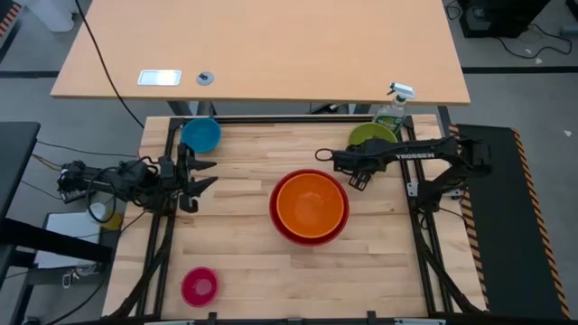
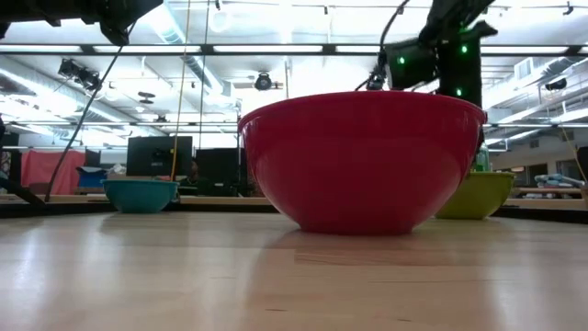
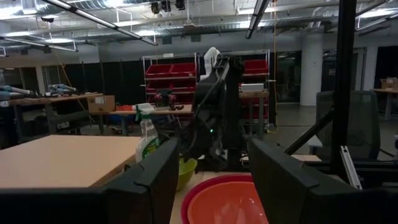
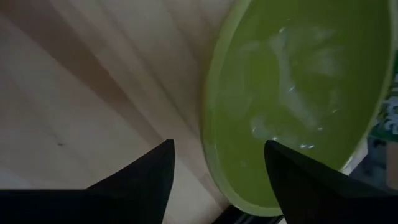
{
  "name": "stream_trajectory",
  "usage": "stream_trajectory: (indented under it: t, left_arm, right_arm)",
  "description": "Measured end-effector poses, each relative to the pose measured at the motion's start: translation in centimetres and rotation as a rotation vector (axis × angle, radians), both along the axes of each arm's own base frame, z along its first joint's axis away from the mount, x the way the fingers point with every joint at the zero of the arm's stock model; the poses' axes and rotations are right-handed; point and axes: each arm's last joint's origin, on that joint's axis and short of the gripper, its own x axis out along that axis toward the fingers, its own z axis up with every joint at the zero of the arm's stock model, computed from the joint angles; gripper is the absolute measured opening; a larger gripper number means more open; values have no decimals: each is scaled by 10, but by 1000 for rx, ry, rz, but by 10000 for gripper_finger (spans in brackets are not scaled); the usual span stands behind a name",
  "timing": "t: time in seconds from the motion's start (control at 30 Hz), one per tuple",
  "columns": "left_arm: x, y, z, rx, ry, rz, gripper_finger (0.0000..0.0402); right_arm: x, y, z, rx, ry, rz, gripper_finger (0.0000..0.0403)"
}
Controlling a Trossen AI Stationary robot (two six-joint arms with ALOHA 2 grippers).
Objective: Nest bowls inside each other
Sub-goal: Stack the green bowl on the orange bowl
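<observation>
An orange bowl (image 1: 311, 203) sits nested in the red bowl (image 1: 291, 231) at the table's middle. The blue bowl (image 1: 200, 135) stands at the far left, the lime green bowl (image 1: 370, 134) at the far right, and the pink bowl (image 1: 200, 285) at the near left. My right gripper (image 1: 358, 173) hangs open, tipped downward, just near-side of the lime green bowl. In its wrist view that bowl's rim (image 4: 211, 124) shows beyond the gap between the fingers (image 4: 217, 168). My left gripper (image 1: 203, 176) waits open at the left edge, pointing toward the red bowl.
A green spray bottle (image 1: 395, 108) stands right behind the lime green bowl at the table's far right corner. Black frame rails (image 1: 271, 119) run along the table's edges. Bare wood lies between the nested bowls and the near edge.
</observation>
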Motion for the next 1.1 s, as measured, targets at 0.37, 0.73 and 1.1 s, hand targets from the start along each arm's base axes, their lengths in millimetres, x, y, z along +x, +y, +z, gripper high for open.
stream_trajectory:
  t: [0.37, 0.73, 1.1]
  left_arm:
    - [0, 0, 0, 5, 1, 1, 194]
    - [0, 0, 0, 7, 3, 2, 194]
    - [4, 2, -7, 39, 76, 109, 194]
  right_arm:
    - [-17, -6, -36, -34, 40, 12, 206]
    - [-20, 2, -27, 24, 83, -41, 26]
    - [9, 58, 59, -17, 40, 54, 29]
